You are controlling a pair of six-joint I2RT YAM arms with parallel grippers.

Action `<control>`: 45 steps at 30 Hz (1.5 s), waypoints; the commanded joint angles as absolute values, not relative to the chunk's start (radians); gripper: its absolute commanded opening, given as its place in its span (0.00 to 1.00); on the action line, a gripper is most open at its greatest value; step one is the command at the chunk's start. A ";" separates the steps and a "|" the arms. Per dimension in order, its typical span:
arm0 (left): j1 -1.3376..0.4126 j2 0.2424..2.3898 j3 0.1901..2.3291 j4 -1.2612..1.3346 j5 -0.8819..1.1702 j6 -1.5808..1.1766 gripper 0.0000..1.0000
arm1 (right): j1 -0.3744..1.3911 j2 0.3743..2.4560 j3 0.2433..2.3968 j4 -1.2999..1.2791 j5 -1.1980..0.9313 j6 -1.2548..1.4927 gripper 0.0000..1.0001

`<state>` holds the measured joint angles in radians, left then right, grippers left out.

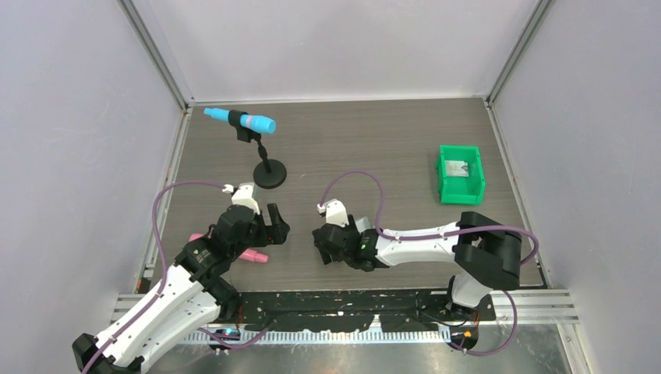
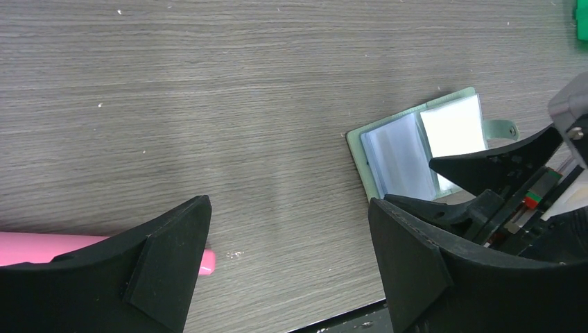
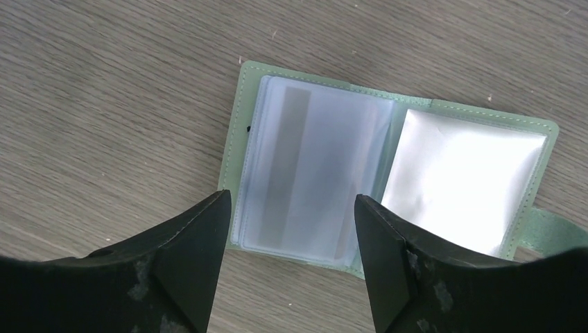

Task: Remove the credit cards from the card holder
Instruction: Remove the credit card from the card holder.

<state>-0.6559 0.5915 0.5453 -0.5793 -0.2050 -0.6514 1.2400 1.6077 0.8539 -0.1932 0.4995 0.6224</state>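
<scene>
The card holder [image 3: 239,139] lies open and flat on the table, a pale green bifold. Its left panel holds bluish see-through pockets, and a pale card [image 3: 312,173] with a grey stripe shows inside them. Its right panel [image 3: 457,180] glares white. My right gripper [image 3: 291,225] is open and empty, just above the holder's near edge, with the left pocket between its fingers. My left gripper [image 2: 291,253] is open and empty over bare table, left of the holder [image 2: 405,156]. In the top view the holder is hidden under the right gripper [image 1: 321,240]; the left gripper [image 1: 274,222] is beside it.
A bright green bin [image 1: 460,187] stands at the far right with a pale card [image 1: 456,167] in it. A blue microphone-like object [image 1: 240,120] sits on a black stand [image 1: 270,176] at the back left. A pink cylinder [image 1: 251,255] lies under the left arm, also in the left wrist view [image 2: 41,248].
</scene>
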 commanded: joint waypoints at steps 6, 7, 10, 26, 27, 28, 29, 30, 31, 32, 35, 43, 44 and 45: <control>-0.653 0.585 0.536 -0.538 -0.197 -0.655 0.87 | 1.240 1.669 0.890 -0.192 0.522 0.623 0.70; -0.653 0.586 0.536 -0.536 -0.196 -0.655 0.87 | 1.240 1.670 0.890 -0.192 0.521 0.624 0.69; -0.653 0.587 0.534 -0.533 -0.194 -0.655 0.87 | 1.233 1.669 0.883 -0.186 0.509 0.629 0.66; -0.654 0.675 0.538 -0.458 -0.079 -0.646 0.85 | 1.076 1.500 0.613 0.207 0.190 0.698 0.49; -0.654 0.682 0.538 -0.451 -0.071 -0.646 0.85 | 1.070 1.493 0.603 0.221 0.176 0.700 0.49; -0.654 0.689 0.538 -0.444 -0.061 -0.646 0.84 | 1.068 1.490 0.599 0.234 0.163 0.705 0.49; -0.655 0.697 0.537 -0.435 -0.051 -0.646 0.84 | 1.063 1.484 0.590 0.242 0.157 0.706 0.49; -0.655 0.704 0.535 -0.425 -0.038 -0.646 0.84 | 1.060 1.481 0.585 0.257 0.145 0.709 0.49; -0.655 0.713 0.531 -0.408 -0.021 -0.646 0.84 | 1.053 1.478 0.576 0.264 0.138 0.711 0.49; -0.655 0.723 0.526 -0.392 -0.008 -0.648 0.84 | 1.050 1.476 0.571 0.280 0.126 0.715 0.49; -0.655 0.760 0.513 -0.350 0.046 -0.660 0.83 | 1.035 1.472 0.551 0.305 0.106 0.724 0.49; -0.655 0.867 0.520 -0.289 0.078 -0.676 0.79 | 1.028 1.443 0.532 0.306 0.116 0.715 0.39; -0.655 0.875 0.523 -0.285 0.080 -0.679 0.78 | 1.028 1.442 0.536 0.288 0.123 0.713 0.36; -0.654 0.881 0.524 -0.281 0.080 -0.681 0.78 | 1.028 1.443 0.538 0.284 0.128 0.709 0.36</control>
<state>-0.6559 0.8600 0.5133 -0.3645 0.0505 -0.6632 1.0275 1.4769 0.5346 0.2893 0.1184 0.7136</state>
